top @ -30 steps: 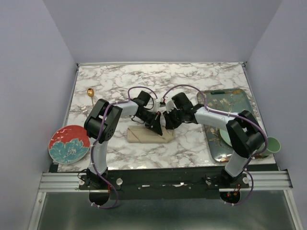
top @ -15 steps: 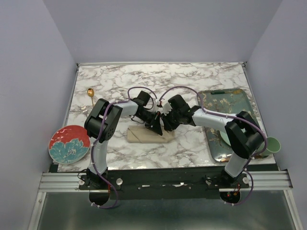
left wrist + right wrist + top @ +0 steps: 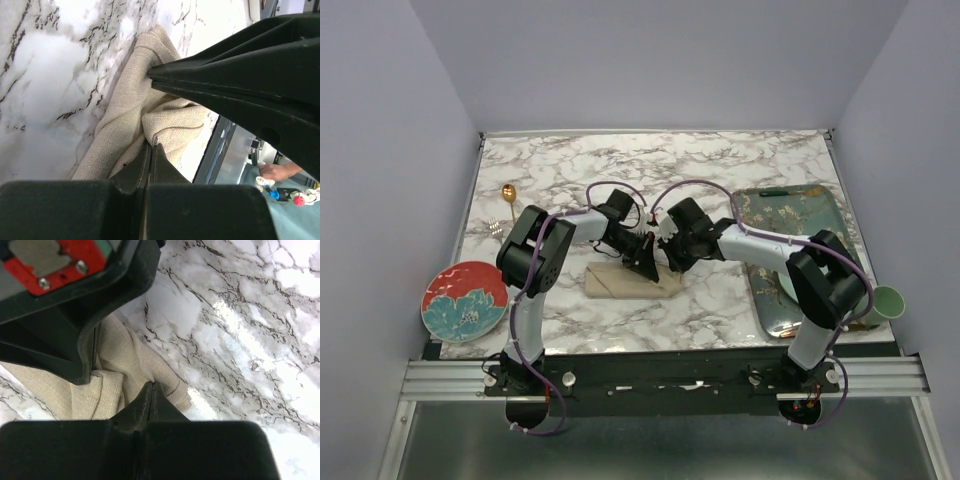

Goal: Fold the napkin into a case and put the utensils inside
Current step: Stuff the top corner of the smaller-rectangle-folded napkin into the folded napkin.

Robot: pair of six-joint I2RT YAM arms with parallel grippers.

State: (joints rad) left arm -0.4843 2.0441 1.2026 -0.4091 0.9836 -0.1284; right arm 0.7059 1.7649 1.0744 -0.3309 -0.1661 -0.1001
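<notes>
The beige napkin [image 3: 620, 284] lies as a narrow folded oblong on the marble table, its right end bunched up. My left gripper [image 3: 646, 264] is shut on a fold of that end; in the left wrist view the tips [image 3: 151, 145] pinch the napkin [image 3: 125, 120]. My right gripper [image 3: 669, 262] comes in from the right, shut on the neighbouring cloth layer [image 3: 125, 355], tips [image 3: 152, 385] together. The two grippers almost touch. A gold spoon [image 3: 507, 193] and a fork [image 3: 497, 226] lie at the table's far left.
A red flowered plate [image 3: 465, 300] sits at the near left corner. A patterned tray [image 3: 800, 215] at the right carries a pale plate [image 3: 788, 284]. A green cup [image 3: 887, 300] stands at the right edge.
My right gripper has gone from partly open to shut on the napkin's right end and edged slightly left. The left gripper has kept its pinch in place.
</notes>
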